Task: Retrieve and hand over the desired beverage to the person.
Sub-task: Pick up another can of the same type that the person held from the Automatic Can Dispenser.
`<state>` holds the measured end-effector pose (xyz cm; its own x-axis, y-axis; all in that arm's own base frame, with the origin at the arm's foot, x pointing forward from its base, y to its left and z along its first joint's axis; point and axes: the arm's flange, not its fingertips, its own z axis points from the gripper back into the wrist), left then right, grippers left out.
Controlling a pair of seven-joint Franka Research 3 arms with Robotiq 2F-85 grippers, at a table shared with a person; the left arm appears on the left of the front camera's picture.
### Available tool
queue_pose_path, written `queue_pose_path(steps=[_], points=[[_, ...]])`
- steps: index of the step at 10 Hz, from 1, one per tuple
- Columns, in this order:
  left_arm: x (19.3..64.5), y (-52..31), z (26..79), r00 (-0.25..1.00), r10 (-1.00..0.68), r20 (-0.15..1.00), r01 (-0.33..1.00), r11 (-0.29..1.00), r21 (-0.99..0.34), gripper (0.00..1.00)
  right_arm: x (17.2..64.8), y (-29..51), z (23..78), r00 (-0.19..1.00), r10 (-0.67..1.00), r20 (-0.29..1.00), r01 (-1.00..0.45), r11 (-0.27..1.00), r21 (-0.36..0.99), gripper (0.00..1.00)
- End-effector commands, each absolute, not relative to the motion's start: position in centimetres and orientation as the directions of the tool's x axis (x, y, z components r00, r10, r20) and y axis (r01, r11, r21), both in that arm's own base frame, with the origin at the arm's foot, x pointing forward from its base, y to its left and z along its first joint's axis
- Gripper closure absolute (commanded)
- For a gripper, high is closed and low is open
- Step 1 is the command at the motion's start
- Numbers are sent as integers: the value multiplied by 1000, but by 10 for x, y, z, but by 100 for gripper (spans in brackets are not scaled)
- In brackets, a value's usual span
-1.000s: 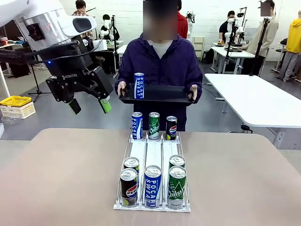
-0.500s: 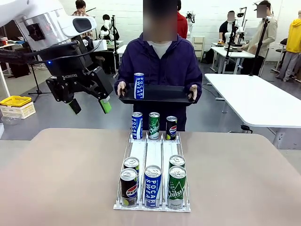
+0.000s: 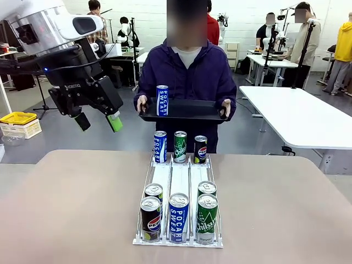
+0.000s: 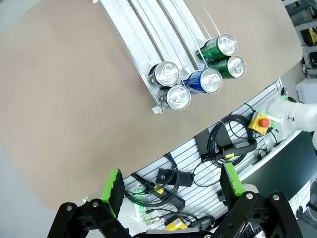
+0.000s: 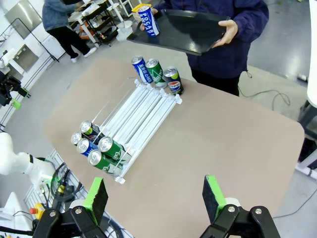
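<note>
The person (image 3: 187, 71) stands at the far side and holds a black tray (image 3: 190, 113) in both hands. A blue Pocari Sweat can (image 3: 162, 100) stands upright at the tray's left end. My left gripper (image 3: 99, 122) hangs open and holds nothing, in the air left of the tray and apart from it. In the left wrist view, that gripper (image 4: 171, 186) looks down past the table's near edge. My right gripper (image 5: 156, 198) is open with nothing between its pads, high over the table. From there the tray (image 5: 193, 34) and its can (image 5: 147, 20) show at the top.
A white wire rack (image 3: 179, 179) lies mid-table, with three cans (image 3: 180, 146) at its far end and several cans (image 3: 179, 217) at its near end. Bare tabletop lies on both sides of it. Cables and a red stop button (image 4: 261, 121) sit below the near edge.
My left gripper has drifted slightly left, away from the tray, still open. The can, the tray and the rack have stayed put.
</note>
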<state>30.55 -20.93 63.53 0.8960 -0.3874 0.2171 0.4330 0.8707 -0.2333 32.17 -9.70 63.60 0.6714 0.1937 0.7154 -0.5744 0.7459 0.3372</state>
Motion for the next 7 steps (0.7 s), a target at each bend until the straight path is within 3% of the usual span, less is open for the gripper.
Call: queue_pose_path(steps=[1, 6, 7], points=[[304, -207, 638, 891, -400, 213, 443, 869, -222, 0, 325, -98, 636, 655, 188, 732, -597, 722, 350, 0], [305, -209, 635, 896, -389, 215, 434, 870, -234, 0, 325, -98, 636, 655, 188, 732, -597, 722, 350, 0], [311, -222, 620, 927, -322, 193, 362, 902, -236, 0, 325, -98, 636, 655, 188, 732, -597, 722, 350, 0]])
